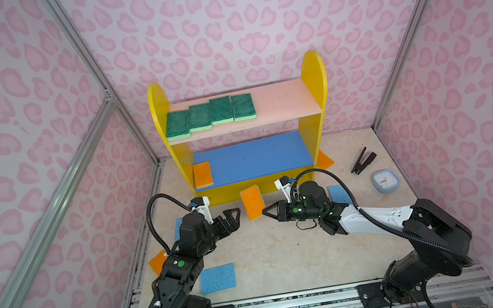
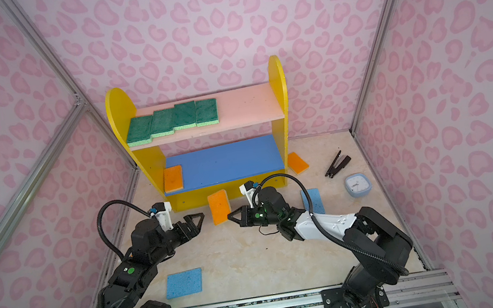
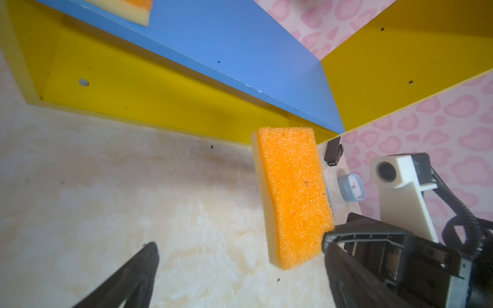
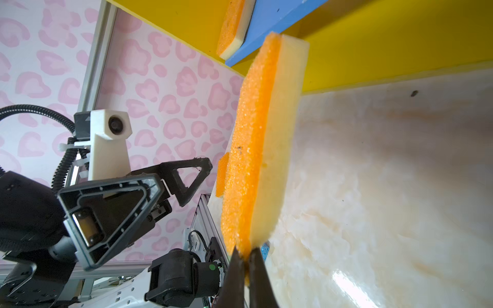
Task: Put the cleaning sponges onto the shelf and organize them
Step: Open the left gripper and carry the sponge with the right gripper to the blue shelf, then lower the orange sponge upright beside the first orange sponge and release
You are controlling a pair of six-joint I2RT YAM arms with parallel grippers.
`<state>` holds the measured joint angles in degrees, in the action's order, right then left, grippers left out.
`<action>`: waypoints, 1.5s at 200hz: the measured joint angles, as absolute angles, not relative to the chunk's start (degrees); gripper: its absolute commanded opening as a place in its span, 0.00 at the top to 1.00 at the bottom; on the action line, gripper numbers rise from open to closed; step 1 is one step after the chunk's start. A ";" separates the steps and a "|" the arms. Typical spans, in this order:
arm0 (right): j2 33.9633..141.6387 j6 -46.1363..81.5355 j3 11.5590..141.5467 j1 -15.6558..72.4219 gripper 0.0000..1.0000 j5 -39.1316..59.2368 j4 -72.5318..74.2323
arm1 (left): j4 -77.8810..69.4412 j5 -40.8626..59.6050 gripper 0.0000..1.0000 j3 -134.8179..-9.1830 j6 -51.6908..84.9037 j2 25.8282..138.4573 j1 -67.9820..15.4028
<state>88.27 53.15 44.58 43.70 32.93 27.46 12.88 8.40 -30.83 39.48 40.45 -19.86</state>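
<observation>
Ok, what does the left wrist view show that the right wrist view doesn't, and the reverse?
Only the left wrist view: the clock and stapler beyond the held orange sponge. Only the right wrist view: the left arm beside that sponge. Both: the sponge itself, the shelf, its blue board, and a second orange sponge lying on it.

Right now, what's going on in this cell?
The right gripper is shut on a corner of an orange sponge, holding it on edge in front of the shelf. The left gripper is open right beside it, gripping nothing. Four green sponges sit in a row on the pink board, and a second orange sponge lies on the blue board. Two loose orange sponges and three blue sponges lie on the table.
</observation>
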 measured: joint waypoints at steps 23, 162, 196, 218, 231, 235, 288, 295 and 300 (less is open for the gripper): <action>87.92 52.21 45.54 43.46 1.00 32.60 25.63 | 15.25 5.39 0.02 -29.63 39.40 36.42 -19.88; 105.58 52.40 71.94 41.56 1.00 28.99 20.23 | 29.04 -11.42 0.02 -21.39 48.69 21.54 -19.84; 112.62 52.29 83.09 41.47 1.00 30.26 15.59 | 30.70 -13.34 0.02 -20.01 51.20 19.73 -19.84; 116.79 52.03 89.86 41.19 1.00 31.38 12.45 | 30.70 -14.00 0.02 -20.01 51.99 19.99 -19.84; 118.76 52.01 92.68 40.95 1.00 31.97 11.25 | 30.70 -14.35 0.02 -19.92 52.03 20.16 -19.84; 119.22 52.01 93.34 40.86 1.00 32.03 10.92 | 30.68 -14.37 0.02 -19.86 52.10 20.23 -19.84; 126.69 52.95 103.42 40.36 1.00 33.69 6.94 | 30.52 -14.55 0.02 -19.11 52.25 20.78 -19.84; 127.50 52.95 104.22 40.40 1.00 34.04 6.76 | 30.41 -14.55 0.02 -19.09 52.25 20.78 -19.84; 128.07 52.97 104.77 40.45 1.00 34.26 6.48 | 30.33 -14.55 0.02 -19.09 52.27 20.75 -19.84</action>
<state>128.07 52.97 104.77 40.45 34.26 6.48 30.33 -14.55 -19.09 52.27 20.75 -19.84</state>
